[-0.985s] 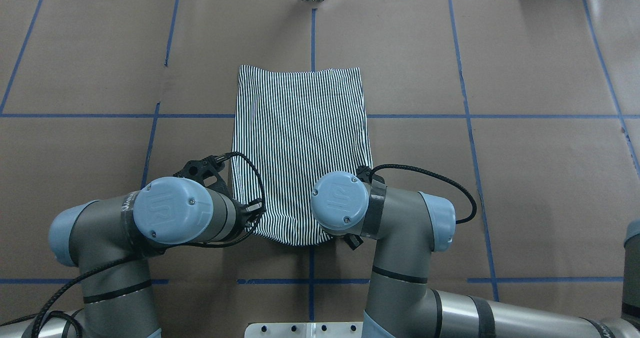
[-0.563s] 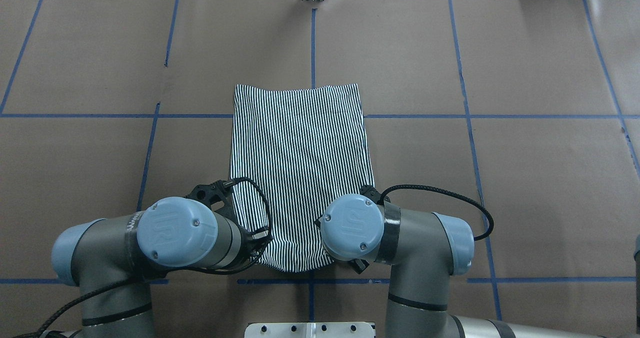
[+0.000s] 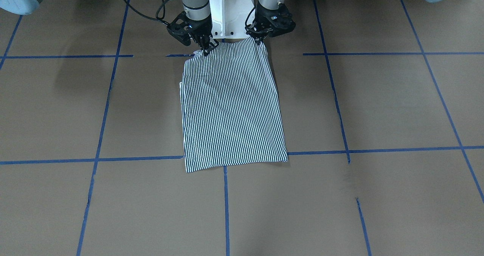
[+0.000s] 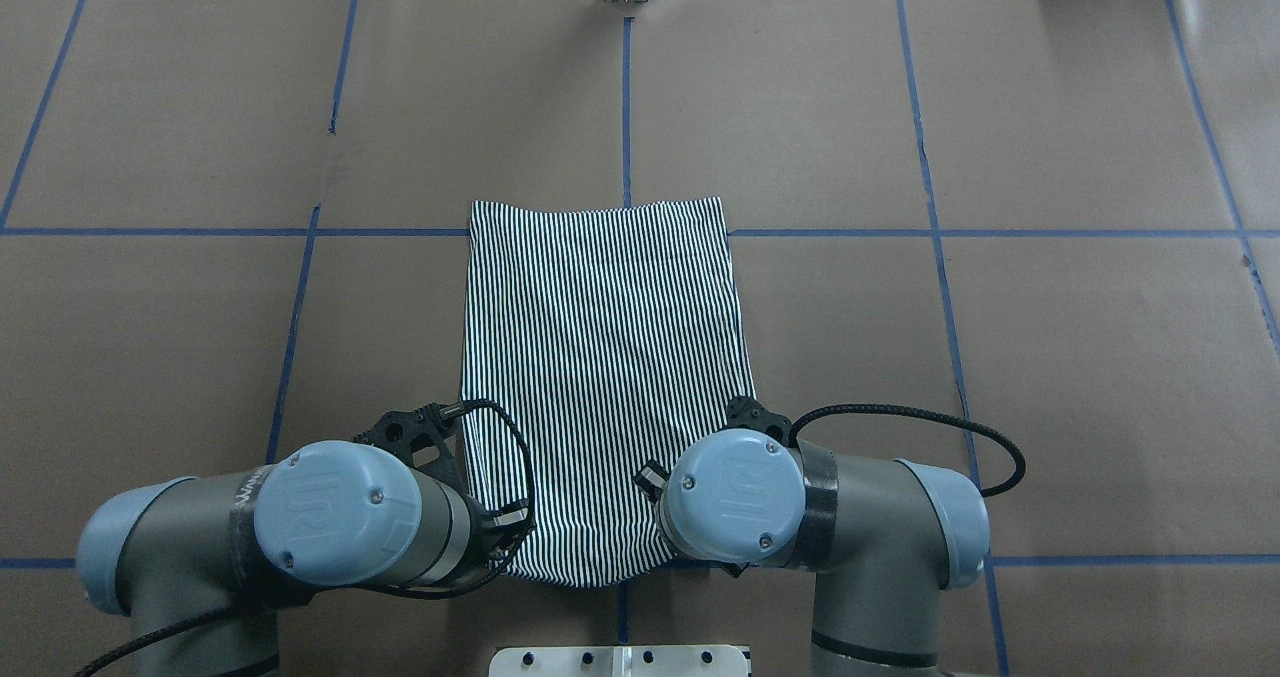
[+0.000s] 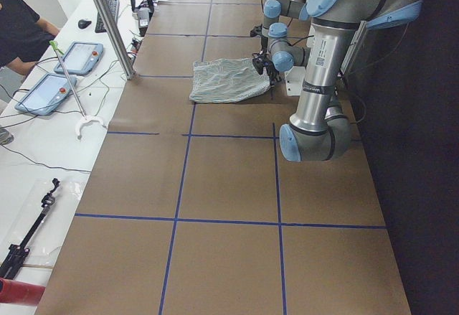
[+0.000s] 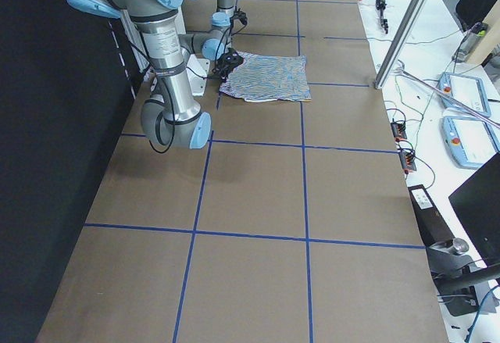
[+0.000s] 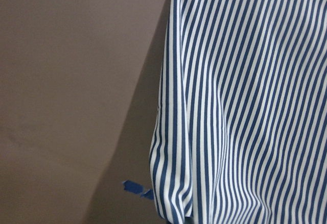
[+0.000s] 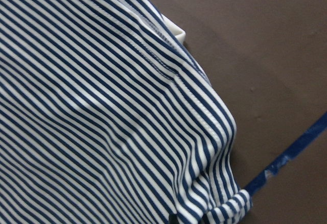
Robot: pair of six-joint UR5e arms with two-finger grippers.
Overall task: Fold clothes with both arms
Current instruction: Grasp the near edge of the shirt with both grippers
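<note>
Front view: left gripper [image 3: 260, 39] and right gripper [image 3: 207, 48] each pinch a corner of the shirt [image 3: 230, 108], held end lifted, the rest lying on the table [image 3: 378, 104] stretching away from them.

Overhead: arms [image 4: 340, 517] hide both grips.

Wrist cams: stripes and bare table.

Sides look folded in already; I'd guess the lengthwise fold is left.

Count: 1 navy-and-white striped fabric polo shirt [image 4: 600, 357], held in both jaw pairs. 2 grey metal jointed arms: left arm [image 4: 330, 512], right arm [image 4: 740, 502]. 2 black two-finger grippers: left gripper [image 3: 260, 40], right gripper [image 3: 207, 50].
</note>
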